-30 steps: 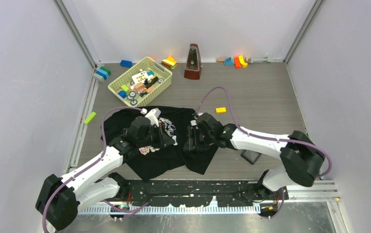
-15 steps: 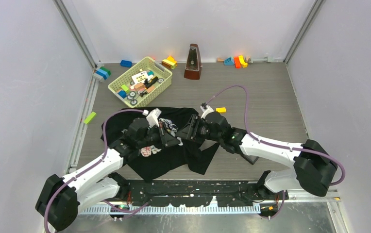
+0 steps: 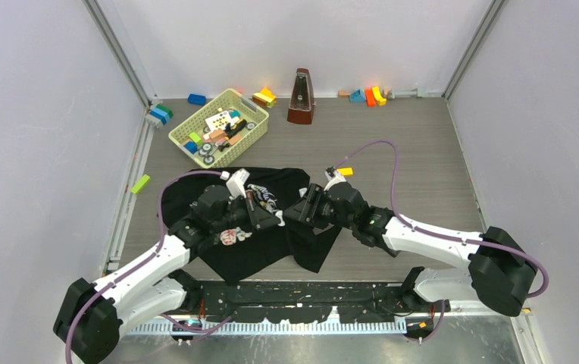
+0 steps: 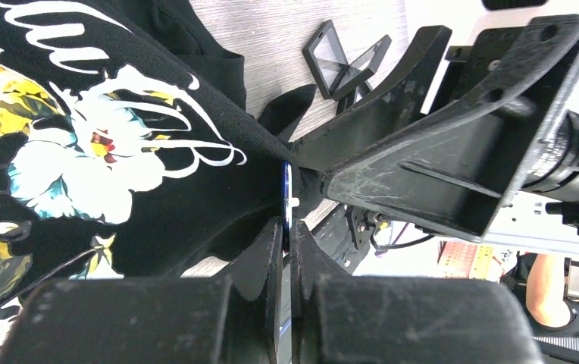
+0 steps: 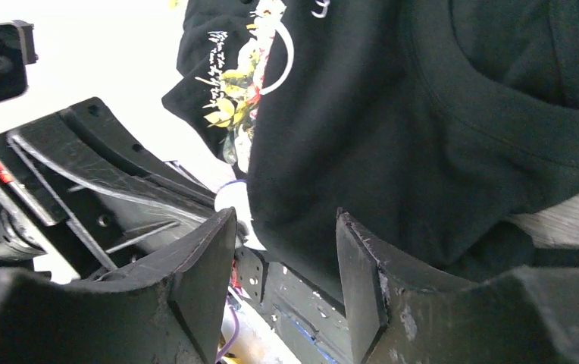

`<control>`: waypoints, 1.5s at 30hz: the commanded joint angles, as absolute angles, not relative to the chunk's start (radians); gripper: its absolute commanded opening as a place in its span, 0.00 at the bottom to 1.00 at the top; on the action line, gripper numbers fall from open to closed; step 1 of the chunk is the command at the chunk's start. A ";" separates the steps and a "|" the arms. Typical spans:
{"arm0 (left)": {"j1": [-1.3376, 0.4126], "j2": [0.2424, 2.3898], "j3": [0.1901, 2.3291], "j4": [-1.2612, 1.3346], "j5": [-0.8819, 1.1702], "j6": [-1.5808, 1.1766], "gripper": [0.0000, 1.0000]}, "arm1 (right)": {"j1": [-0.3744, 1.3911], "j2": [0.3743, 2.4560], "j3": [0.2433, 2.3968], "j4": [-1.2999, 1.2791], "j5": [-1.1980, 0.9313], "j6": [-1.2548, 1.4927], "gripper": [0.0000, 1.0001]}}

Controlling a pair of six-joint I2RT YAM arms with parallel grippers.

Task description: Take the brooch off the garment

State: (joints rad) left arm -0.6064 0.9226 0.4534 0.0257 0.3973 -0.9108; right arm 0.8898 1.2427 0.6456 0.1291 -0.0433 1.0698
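Left end effector (image 4: 287, 227) pinches tiny blue brooch (image 4: 287, 179), mid-removal; right end effector (image 5: 285, 221) gapes around black floral T-shirt (image 5: 438, 98); you next pull apart.

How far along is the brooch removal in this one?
Done: both grippers are at the garment. In hand: the left gripper is shut on the thin blue brooch, whose top meets a raised fabric fold; fabric sits between the fingers of the right gripper, grip unclear. Remaining: pulling the brooch free.

Left end effector (image 4: 287, 229) pinches brooch (image 4: 287, 182); garment (image 4: 120, 144) taut
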 commanded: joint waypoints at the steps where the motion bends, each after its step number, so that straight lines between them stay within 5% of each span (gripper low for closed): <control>1: -0.605 0.881 0.448 0.104 0.417 -0.923 0.00 | 0.885 1.200 0.608 0.181 -0.006 1.096 0.56; 26: -0.605 0.878 0.440 0.143 0.433 -0.936 0.00 | 0.898 1.398 0.683 0.230 -0.182 1.030 0.36; 45: -0.605 0.878 0.341 0.311 0.336 -1.168 0.00 | 1.117 1.481 0.788 0.033 0.222 0.851 0.27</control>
